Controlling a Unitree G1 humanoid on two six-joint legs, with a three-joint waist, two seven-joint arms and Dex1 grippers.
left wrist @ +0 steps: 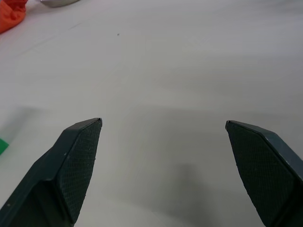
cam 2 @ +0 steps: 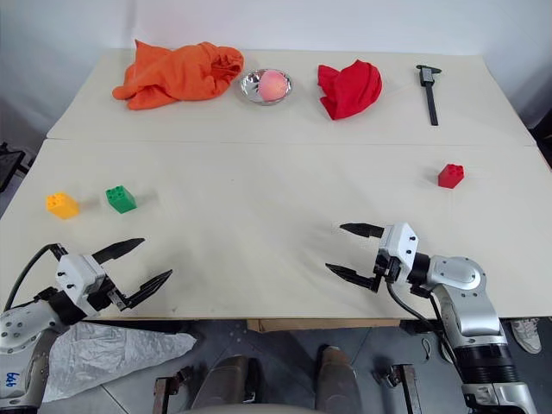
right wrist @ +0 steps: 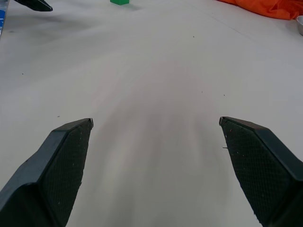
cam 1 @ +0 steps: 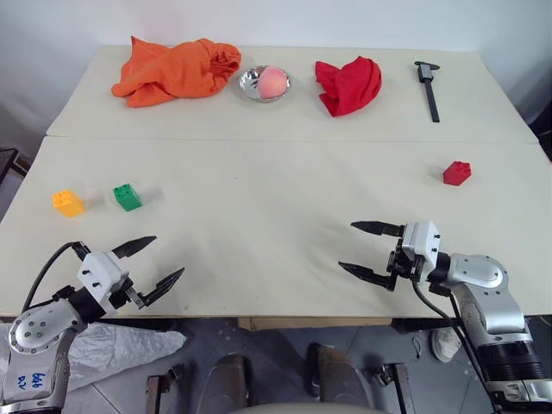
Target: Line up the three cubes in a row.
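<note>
A: How is the left hand (cam 1: 158, 260) posed?

B: It is held level over the near edge of the surface (cam 1: 259, 216), pointed forward and toward the middle. Its two black fingers (left wrist: 78, 161) are spread wide and nothing is gripped between them. The green cube (cam 1: 127, 197) is seen just beyond it, slightly farther from the near edge.

A: And the right hand (cam 1: 363, 250)?

B: It is also held level above the surface, near the front edge, and is turned toward the middle, facing the left hand. Its fingers (right wrist: 66, 165) are parted just as widely, with bare surface between them and nothing grasped.

A: Where are the three cubes found?

B: The green cube is taken as the landmark. The yellow-orange cube (cam 1: 67, 203) is set just beside it, toward the robot's left, with a small gap between them. The red cube (cam 1: 457, 172) is placed well apart from the green cube, far across the surface on the robot's right, a little farther back. All three are resting on the surface, studs upward.

A: What lies beyond the green cube?

B: Along the far side, an orange cloth (cam 1: 177, 69), a metal bowl (cam 1: 250, 86) with a peach (cam 1: 273, 82) in it, a red cloth (cam 1: 349, 84) and a caliper (cam 1: 429, 86) are seen.
</note>
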